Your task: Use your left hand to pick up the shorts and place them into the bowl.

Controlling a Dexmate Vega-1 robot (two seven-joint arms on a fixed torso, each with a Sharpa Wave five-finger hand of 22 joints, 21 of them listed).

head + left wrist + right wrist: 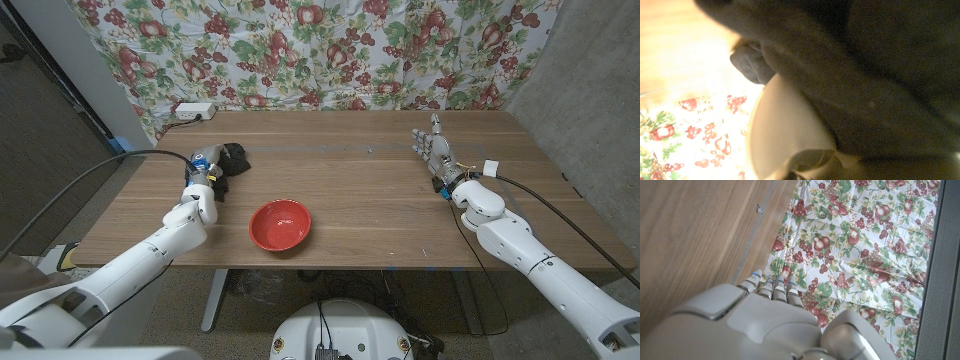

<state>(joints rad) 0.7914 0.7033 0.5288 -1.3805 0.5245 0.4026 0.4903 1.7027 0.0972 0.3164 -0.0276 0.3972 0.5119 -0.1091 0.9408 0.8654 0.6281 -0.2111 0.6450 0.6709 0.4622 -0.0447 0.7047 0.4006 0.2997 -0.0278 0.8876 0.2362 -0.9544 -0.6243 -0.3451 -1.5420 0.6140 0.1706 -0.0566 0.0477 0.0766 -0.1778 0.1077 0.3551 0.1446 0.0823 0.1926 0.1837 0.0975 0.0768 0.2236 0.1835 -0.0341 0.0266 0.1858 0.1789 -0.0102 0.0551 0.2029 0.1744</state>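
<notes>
The left hand [207, 172] is at the shorts, and the placement stage has not begun. The shorts [232, 158], a dark bundle, are at the fingers of the left hand. The red bowl [280, 223] is sitting empty, back toward the robot from those fingers and off to their inner side, apart from the shorts.

Remaining steps, by judgement: secure the grip if it is not already secure, lift, carry the shorts over the bowl, and release.

The left fingers are touching or reaching into the dark fabric, but whether they are closing on it cannot be determined. In the head view the hand is overlapping the shorts and the fingers are too small to resolve. In the left wrist view, dark cloth [870, 75] is pressing close to the lens, blurred and dim, and no finger position is readable.

The right hand [434, 152] is held idle above the worktop with its fingers spread and extended, holding nothing, well apart from both task items.
</notes>
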